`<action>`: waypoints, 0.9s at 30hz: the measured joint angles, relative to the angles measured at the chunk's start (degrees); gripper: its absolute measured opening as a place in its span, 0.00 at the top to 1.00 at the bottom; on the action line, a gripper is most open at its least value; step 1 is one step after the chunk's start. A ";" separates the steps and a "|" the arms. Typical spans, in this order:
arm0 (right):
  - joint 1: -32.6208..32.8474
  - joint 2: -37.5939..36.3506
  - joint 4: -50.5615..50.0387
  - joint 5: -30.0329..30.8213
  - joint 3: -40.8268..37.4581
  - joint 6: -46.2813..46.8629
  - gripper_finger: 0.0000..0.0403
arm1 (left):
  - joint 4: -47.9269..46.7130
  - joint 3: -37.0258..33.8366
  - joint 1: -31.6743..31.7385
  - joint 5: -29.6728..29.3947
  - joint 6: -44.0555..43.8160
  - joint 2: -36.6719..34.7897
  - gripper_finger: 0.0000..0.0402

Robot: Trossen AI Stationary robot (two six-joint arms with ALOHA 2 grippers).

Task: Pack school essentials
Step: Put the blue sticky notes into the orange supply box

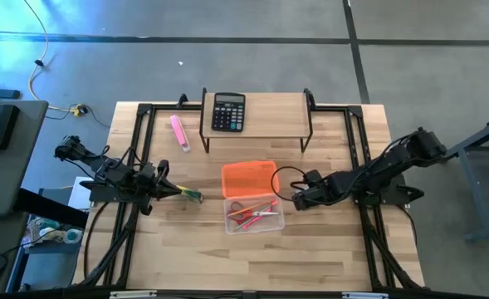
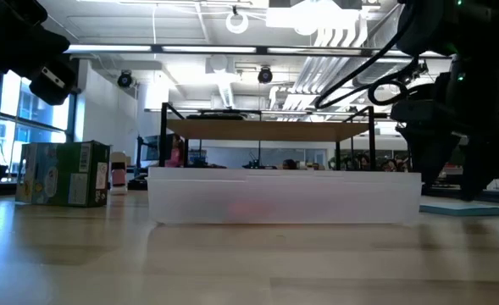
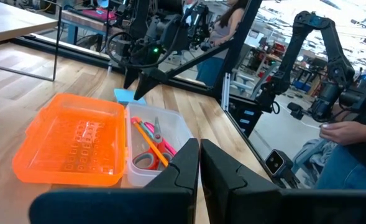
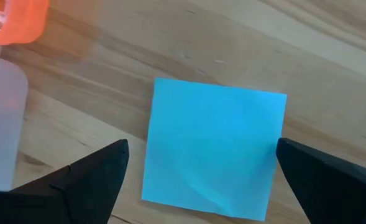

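A clear box (image 1: 265, 221) stands mid-table with its orange lid (image 1: 248, 177) swung open toward the far side. In it lie red-handled scissors (image 3: 146, 160), an orange pencil (image 3: 153, 144) and other small stationery. The light-blue notepad (image 4: 214, 124) lies flat on the table just right of the box. My right gripper (image 4: 201, 146) hangs open over it, pointing steeply down, with one finger off each side of the pad and neither touching it. My left gripper (image 3: 199, 163) waits shut at the table's left. A small yellow-green piece (image 1: 193, 196) shows just past its tips.
A black calculator (image 1: 228, 111) sits on a wooden riser (image 1: 269, 106) at the far edge, and a pink marker (image 1: 179, 131) lies to its left. A green carton (image 2: 65, 174) stands at the far left in the low view. A person's hand (image 3: 347, 130) shows beyond the table.
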 joint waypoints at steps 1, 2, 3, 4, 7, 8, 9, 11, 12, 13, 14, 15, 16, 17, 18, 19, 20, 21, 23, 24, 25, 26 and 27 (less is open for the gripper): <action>0.00 0.21 -0.03 -0.02 0.00 0.00 0.01 | 0.02 0.00 -0.01 0.00 0.00 0.00 0.99; 0.00 0.35 -0.13 -0.02 0.00 0.01 0.01 | 0.03 0.00 -0.01 0.00 -0.02 0.00 0.99; 0.00 0.56 -0.07 0.00 0.01 0.02 0.01 | 0.01 0.00 0.01 0.00 0.00 0.00 0.99; 0.00 0.83 0.02 -0.03 0.02 0.05 0.01 | 0.01 0.00 -0.01 0.00 0.00 0.00 0.99; 0.00 1.46 0.19 -0.11 0.02 0.17 0.01 | 0.04 0.00 -0.01 0.00 0.00 0.00 0.99; 0.00 1.59 0.26 -0.17 0.02 0.17 0.01 | 0.01 0.00 -0.01 0.00 0.00 0.00 0.99; 0.00 1.78 0.36 -0.21 0.02 0.17 0.01 | 0.02 0.00 0.00 0.00 0.00 0.00 0.99; 0.00 2.22 0.54 -0.25 0.02 0.18 0.01 | 0.01 0.00 -0.01 0.00 0.00 0.00 0.99; 0.00 2.55 0.80 -0.30 0.02 0.24 0.01 | 0.01 0.00 -0.01 0.00 0.00 0.00 0.99; 0.00 2.93 0.90 -0.45 0.02 0.57 0.01 | 0.01 0.00 0.01 0.00 0.00 0.00 0.99; 0.00 3.31 0.93 -0.57 0.03 1.09 0.01 | 0.02 0.00 0.01 0.00 0.00 0.00 0.99; 0.00 3.66 1.13 -0.71 0.11 1.22 0.01 | 0.02 0.00 0.00 0.00 -0.01 0.00 0.99; 0.00 4.01 1.16 -0.79 0.20 1.22 0.01 | 0.03 0.00 0.00 0.00 0.00 0.00 0.99; 0.00 4.32 1.18 -0.81 0.26 1.25 0.01 | 0.01 0.00 0.00 0.00 0.00 0.00 0.99; 0.00 4.68 1.16 -0.85 0.32 1.46 0.01 | 0.03 0.00 -0.01 0.00 0.00 0.00 0.99; 0.00 4.97 1.12 -0.90 0.35 1.63 0.01 | 0.01 0.00 0.01 0.00 0.00 0.00 0.99; 0.00 5.20 1.03 -0.99 0.35 1.87 0.01 | 0.01 0.00 -0.01 0.00 -0.02 0.00 0.99; 0.00 5.50 0.84 -1.25 0.33 2.08 0.02 | 0.04 0.00 -0.01 0.00 0.00 0.00 0.99; -0.02 6.09 0.49 -1.64 0.39 2.36 0.04 | 0.01 0.00 -0.01 0.00 0.00 0.00 0.99; -0.02 6.29 0.38 -1.75 0.39 2.36 0.05 | 0.04 0.00 -0.01 0.00 -0.01 0.00 0.99; 0.00 6.51 0.27 -1.80 0.37 2.50 0.06 | 0.03 0.00 -0.01 0.00 0.00 0.00 0.99; -0.02 6.69 0.11 -1.86 0.37 2.82 0.08 | 0.01 0.00 0.00 0.00 0.00 0.00 0.99; -0.02 6.71 0.02 -1.94 0.33 2.99 0.10 | 0.04 0.00 -0.01 0.00 0.00 0.00 0.99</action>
